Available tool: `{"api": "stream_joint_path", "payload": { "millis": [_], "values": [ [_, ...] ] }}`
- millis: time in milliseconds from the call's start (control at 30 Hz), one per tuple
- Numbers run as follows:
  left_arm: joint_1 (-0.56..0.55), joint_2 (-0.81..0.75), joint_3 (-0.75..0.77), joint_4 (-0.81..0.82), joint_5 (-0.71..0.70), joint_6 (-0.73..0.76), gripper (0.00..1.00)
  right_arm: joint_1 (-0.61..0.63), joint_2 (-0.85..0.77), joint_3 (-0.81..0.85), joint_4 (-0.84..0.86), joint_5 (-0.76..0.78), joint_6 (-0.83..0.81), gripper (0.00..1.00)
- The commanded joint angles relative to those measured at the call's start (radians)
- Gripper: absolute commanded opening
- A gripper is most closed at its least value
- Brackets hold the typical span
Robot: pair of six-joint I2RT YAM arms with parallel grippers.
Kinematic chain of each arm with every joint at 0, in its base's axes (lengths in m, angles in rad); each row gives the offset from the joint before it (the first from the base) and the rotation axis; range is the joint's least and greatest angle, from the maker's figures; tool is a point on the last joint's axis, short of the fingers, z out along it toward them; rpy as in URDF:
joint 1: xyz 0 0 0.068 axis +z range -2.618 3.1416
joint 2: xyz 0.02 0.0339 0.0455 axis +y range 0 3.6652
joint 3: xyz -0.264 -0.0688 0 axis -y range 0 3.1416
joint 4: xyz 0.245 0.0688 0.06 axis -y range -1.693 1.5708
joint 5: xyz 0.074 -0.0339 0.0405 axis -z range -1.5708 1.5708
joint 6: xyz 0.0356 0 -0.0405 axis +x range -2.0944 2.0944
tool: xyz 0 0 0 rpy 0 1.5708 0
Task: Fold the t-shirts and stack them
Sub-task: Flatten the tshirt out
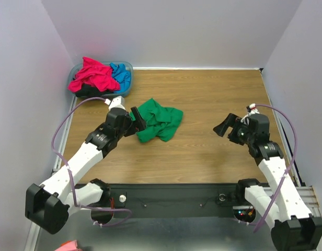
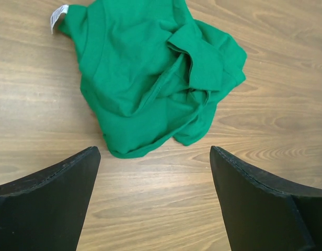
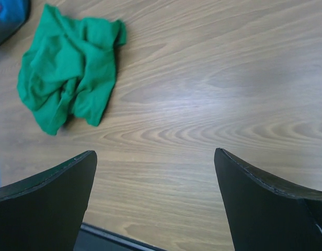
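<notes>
A bright green short-sleeved cotton t-shirt (image 1: 160, 120) lies in a crumpled heap on the brown wood-grain table (image 1: 213, 94), left of centre. It looks soft, light and limp, so it will likely sag and drape when lifted and may slide easily on the smooth wood. A good place to take hold is probably an outer edge, such as the collar beside the small white sewn-in label (image 2: 58, 16), pinching as few layers as possible. The cloth is bunched in deep folds, with one sleeve flap turned over on top.

The left gripper (image 1: 136, 121) is just beside the shirt's near-left edge, its black fingers spread wide and holding nothing. The right gripper (image 1: 226, 125) is also spread and empty, well apart from the shirt over bare wood.

At the far left corner, a translucent blue plastic basin (image 1: 127, 65) holds a magenta-pink t-shirt (image 1: 90, 75), a bright blue t-shirt (image 1: 121, 75) and a black t-shirt (image 1: 88, 90).
</notes>
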Motion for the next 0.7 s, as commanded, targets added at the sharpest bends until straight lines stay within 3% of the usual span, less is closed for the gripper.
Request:
{"api": "stream_joint_path", "payload": {
  "millis": [0,133,167,333,467,667],
  "values": [
    [0.002,-0.017,-0.057,0.037,-0.035,-0.078,0.99,0.126,0.055,0.032,0.165,-0.045,0.024,1.00],
    [0.000,0.035,-0.058,0.059,-0.030,-0.081,0.98,0.399,0.240,0.107,0.245,0.199,0.053,1.00],
    [0.002,0.064,-0.047,0.091,-0.022,-0.072,0.98,0.468,0.348,0.135,0.248,0.248,0.059,1.00],
    [0.000,0.244,0.141,0.143,0.045,-0.020,0.98,0.490,0.635,0.320,0.294,0.412,0.111,1.00],
    [-0.006,0.399,0.264,0.146,0.071,0.008,0.98,0.490,0.756,0.448,0.302,0.462,0.125,1.00],
    [-0.017,0.605,0.435,0.067,-0.019,0.032,0.98,0.490,0.976,0.586,0.304,0.485,0.203,1.00]
  ]
}}
